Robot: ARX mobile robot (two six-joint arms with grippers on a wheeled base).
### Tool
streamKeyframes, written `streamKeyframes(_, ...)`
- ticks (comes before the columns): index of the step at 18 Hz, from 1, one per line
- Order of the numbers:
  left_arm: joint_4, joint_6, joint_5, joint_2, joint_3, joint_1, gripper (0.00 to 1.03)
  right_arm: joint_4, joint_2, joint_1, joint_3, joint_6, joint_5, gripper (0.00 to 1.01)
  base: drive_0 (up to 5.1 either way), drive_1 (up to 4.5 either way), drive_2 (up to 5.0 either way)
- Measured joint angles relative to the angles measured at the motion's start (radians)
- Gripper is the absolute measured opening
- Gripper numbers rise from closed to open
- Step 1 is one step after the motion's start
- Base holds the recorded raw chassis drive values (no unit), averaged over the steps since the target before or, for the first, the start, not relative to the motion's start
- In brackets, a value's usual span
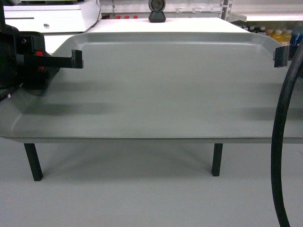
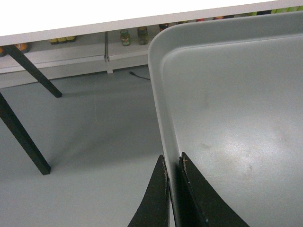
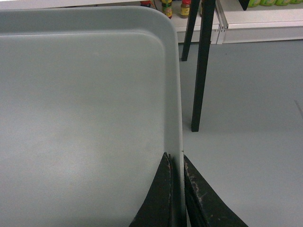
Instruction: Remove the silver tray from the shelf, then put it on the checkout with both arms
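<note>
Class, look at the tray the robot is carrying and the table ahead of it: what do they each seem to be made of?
The silver tray looks like moulded plastic or coated metal; its matte grey-green surface shows soft glare and rounded corners, so the material stays open. The checkout has a smooth white top, probably laminate, on thin black legs, likely painted metal.

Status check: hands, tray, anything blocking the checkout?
Both hands, left and right, shut on silver tray rim. Tray held in air, short of checkout. Nothing visible in the way.
</note>
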Motion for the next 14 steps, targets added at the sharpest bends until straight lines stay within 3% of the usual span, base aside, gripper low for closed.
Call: streamKeyframes(14, 0.001, 0.000, 0.001, 0.000, 0.000, 0.000, 0.04, 0.001, 0.000, 0.000, 0.000, 0.000, 0.000, 0.03, 0.1, 3.93, -3.8)
